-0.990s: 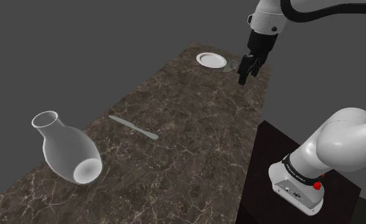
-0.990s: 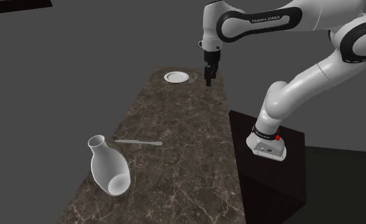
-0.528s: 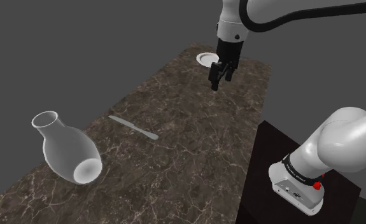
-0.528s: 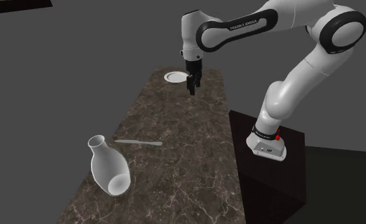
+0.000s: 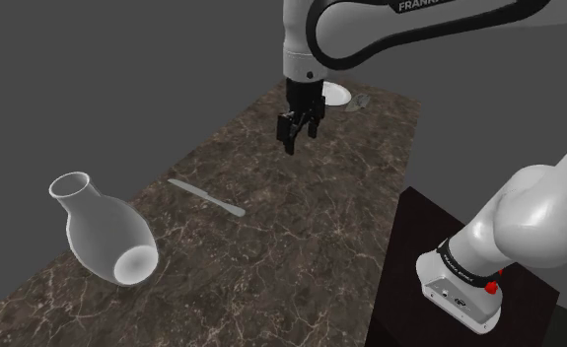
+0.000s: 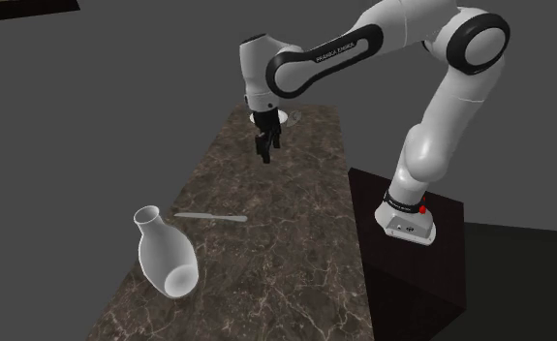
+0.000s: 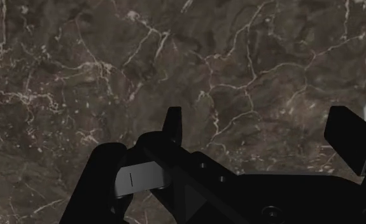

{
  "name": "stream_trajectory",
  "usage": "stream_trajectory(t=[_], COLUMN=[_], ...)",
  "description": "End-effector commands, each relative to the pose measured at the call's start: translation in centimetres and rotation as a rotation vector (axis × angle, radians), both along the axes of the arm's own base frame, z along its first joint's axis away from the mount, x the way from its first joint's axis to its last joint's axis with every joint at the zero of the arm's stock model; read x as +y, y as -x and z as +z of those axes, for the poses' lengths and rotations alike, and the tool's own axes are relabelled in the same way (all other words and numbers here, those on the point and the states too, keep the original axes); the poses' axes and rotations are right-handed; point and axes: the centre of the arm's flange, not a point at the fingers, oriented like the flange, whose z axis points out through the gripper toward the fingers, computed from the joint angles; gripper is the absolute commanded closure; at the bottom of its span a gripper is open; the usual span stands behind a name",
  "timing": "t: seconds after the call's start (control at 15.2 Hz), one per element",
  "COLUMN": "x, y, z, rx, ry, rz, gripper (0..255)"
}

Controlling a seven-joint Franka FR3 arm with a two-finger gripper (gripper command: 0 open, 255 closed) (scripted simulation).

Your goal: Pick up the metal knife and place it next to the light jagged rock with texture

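Grey knife flat on veined tabletop

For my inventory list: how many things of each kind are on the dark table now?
Vase: 1
Knife: 1
Plate: 1
Rock: 1
Total: 4

The white arm carries "FRANKA EMIKA" along its forearm (cut short in the shoulder view).
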Motion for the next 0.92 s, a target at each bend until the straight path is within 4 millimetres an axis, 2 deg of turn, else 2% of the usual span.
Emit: stream_trajectory(t=[0.0,0.86], x=[2.1,17.0], y=[-1.2,-8.5], z=[-0.9,-7.1], rx=[0.007,0.052], ry=[0.000,0.004], rz=[0.014,0.107], gripper=[0,0])
